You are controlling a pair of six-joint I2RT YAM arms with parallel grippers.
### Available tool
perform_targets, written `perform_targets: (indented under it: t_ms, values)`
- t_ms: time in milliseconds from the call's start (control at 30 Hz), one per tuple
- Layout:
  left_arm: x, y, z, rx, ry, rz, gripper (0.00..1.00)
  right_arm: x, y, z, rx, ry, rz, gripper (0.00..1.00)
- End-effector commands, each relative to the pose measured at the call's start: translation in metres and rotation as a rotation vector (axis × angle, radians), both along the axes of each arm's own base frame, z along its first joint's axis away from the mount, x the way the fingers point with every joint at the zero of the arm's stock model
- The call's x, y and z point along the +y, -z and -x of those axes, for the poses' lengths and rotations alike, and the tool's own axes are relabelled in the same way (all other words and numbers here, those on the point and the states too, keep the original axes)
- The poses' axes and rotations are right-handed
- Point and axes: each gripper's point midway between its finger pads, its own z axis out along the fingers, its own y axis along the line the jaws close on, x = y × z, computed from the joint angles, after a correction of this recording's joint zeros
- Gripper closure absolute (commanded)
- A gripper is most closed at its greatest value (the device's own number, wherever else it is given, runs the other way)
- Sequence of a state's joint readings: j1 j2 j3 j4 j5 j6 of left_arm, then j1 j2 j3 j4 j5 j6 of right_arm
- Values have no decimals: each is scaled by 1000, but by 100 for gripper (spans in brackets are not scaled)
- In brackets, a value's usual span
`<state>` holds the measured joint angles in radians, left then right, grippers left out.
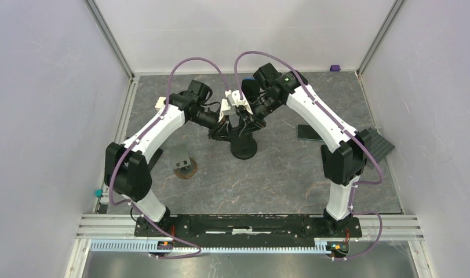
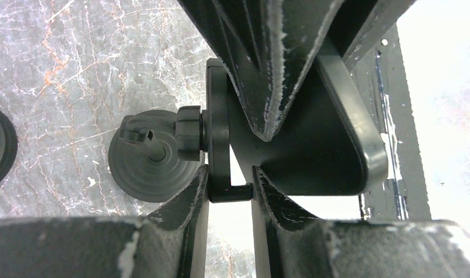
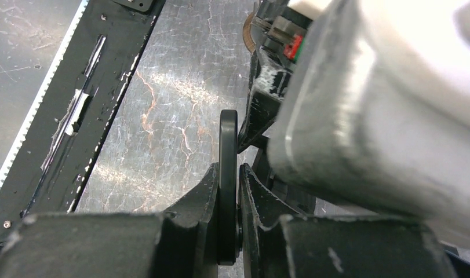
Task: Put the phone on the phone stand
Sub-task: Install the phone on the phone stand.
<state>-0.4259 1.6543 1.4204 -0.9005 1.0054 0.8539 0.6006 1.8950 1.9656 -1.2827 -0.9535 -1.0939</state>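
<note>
The black phone stand (image 1: 244,147) stands mid-table on a round base (image 2: 148,159). The dark phone (image 1: 309,133) lies flat on the table to its right, partly under the right arm. My left gripper (image 1: 222,128) is shut on the lower lip of the stand's cradle (image 2: 229,191). My right gripper (image 1: 247,119) comes from the far side and is shut on the stand's thin black plate (image 3: 228,145), seen edge-on. In the left wrist view the right gripper's fingers (image 2: 267,87) point down over a wide black plate with a rounded corner (image 2: 342,156).
A small grey block on a round brown base (image 1: 185,165) sits left of the stand. A dark grey gridded pad (image 1: 378,145) lies by the right wall. A small purple piece (image 1: 335,68) is at the back right. The black rail (image 1: 244,225) runs along the near edge.
</note>
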Motion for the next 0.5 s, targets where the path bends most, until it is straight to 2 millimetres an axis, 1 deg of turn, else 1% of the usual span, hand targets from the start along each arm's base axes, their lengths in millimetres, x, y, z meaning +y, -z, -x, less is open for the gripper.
perform_targets:
  t_ms: [0,100,267,467]
  values:
    - [2,11,17,-4,-11,-67,98,-1,8,-24,-79,79,50,100]
    - [2,10,14,-17,-58,-69,98,-4,10,-32,-89,132,62,100]
    - [1,10,6,-24,-113,-78,98,-7,17,-39,-81,178,100,100]
    - [-4,2,-1,-2,-158,-76,98,-11,18,-51,-113,225,139,100]
